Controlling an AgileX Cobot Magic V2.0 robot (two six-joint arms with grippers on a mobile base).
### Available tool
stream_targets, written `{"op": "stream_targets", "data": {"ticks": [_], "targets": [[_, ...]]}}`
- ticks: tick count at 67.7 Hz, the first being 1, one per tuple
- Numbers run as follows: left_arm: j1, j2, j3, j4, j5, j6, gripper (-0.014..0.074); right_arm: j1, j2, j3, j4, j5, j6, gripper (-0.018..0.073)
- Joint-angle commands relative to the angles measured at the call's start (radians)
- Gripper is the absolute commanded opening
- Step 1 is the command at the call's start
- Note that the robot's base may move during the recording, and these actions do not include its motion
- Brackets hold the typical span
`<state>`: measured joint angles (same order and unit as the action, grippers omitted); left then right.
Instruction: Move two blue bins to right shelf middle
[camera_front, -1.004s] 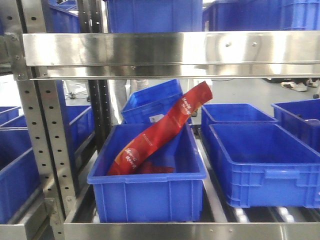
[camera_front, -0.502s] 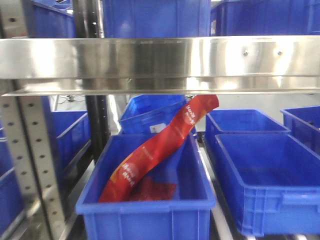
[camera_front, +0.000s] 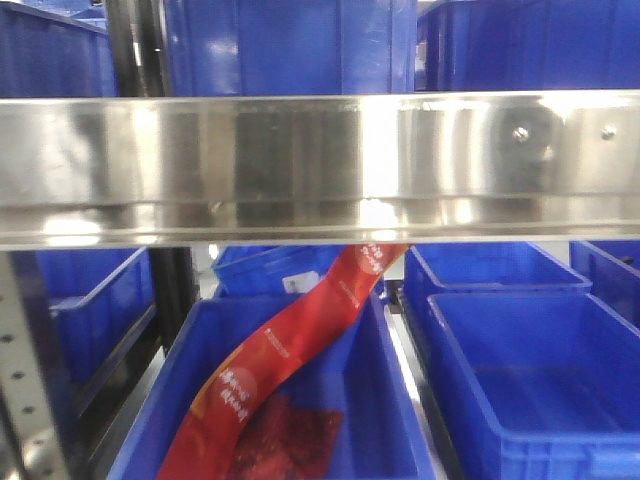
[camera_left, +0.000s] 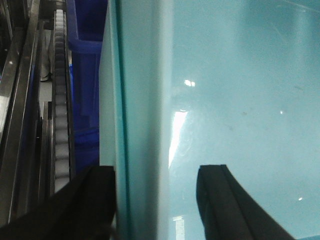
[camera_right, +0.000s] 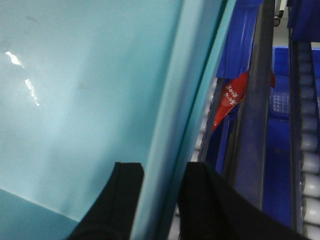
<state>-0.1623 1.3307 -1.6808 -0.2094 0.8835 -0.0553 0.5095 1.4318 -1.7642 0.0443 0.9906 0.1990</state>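
1. The left gripper (camera_left: 157, 200) has its black fingers on both sides of the rim of a pale teal plastic bin (camera_left: 240, 90); whether they press it, I cannot tell.
2. The right gripper (camera_right: 160, 200) straddles the opposite rim (camera_right: 170, 125) closely and seems clamped.
3. Holding both rims probably keeps the bin level near the steel shelf rail (camera_front: 320, 165).
4. A long red snack packet (camera_front: 290, 370) leans in a blue plastic bin (camera_front: 360, 400) on the shelf.

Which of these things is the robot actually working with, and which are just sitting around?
In the job: the carried bin, which looks pale teal in the wrist views and is clamped by the left gripper and right gripper; the steel shelf, likely its destination.

Just there: red snack bag; blue bin holding it; empty blue bin; roller track.
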Motion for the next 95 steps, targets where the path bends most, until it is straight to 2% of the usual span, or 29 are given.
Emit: {"op": "stream_targets", "data": {"ticks": [1, 95], "targets": [[-0.001, -0.017, -0.017, -0.028, -0.065, 0.027, -0.0111, 0.002, -0.019, -0.017, 0.020, -0.086, -0.039, -0.0154], [-0.001, -0.017, -0.017, -0.028, -0.065, 0.027, -0.0111, 0.002, -0.019, -0.017, 0.020, -0.086, -0.039, -0.0154]]}}
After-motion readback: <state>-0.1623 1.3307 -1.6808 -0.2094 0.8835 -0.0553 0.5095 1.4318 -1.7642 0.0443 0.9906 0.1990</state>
